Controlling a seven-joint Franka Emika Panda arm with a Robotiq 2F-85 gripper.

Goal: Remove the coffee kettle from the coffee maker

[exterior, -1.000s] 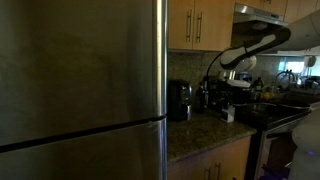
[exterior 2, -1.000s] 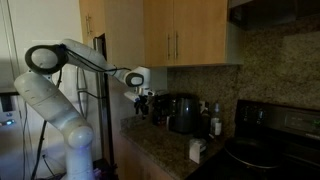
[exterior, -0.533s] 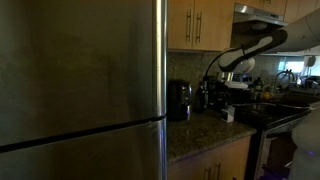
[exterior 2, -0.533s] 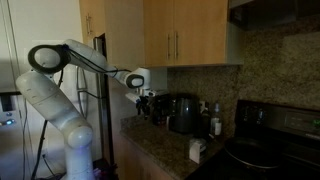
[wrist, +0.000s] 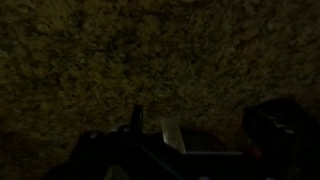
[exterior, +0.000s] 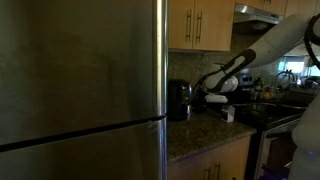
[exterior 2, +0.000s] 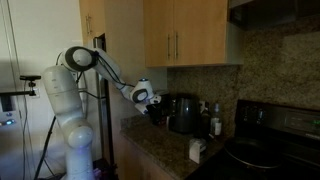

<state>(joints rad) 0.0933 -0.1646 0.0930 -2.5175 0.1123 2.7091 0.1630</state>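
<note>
The black coffee maker [exterior: 180,100] stands on the granite counter against the backsplash, also in the other exterior view [exterior 2: 183,113]. My gripper [exterior: 205,98] hangs low right beside it in both exterior views [exterior 2: 155,104]. The wrist view is very dark. Two dark fingers [wrist: 137,122] stand well apart, and between them shows a rounded glassy shape with a pale glint, likely the coffee kettle [wrist: 190,142]. My gripper [wrist: 200,135] looks open. I cannot tell whether the fingers touch the kettle.
A large steel fridge [exterior: 80,80] fills the near side. Wooden cabinets [exterior 2: 185,35] hang above the counter. A small white box [exterior 2: 197,150] and bottles [exterior 2: 215,120] stand on the counter near the stove [exterior 2: 270,130].
The arm has dropped and swung in toward the coffee maker. The gripper is now lower and closer to the machine than half a second ago.
</note>
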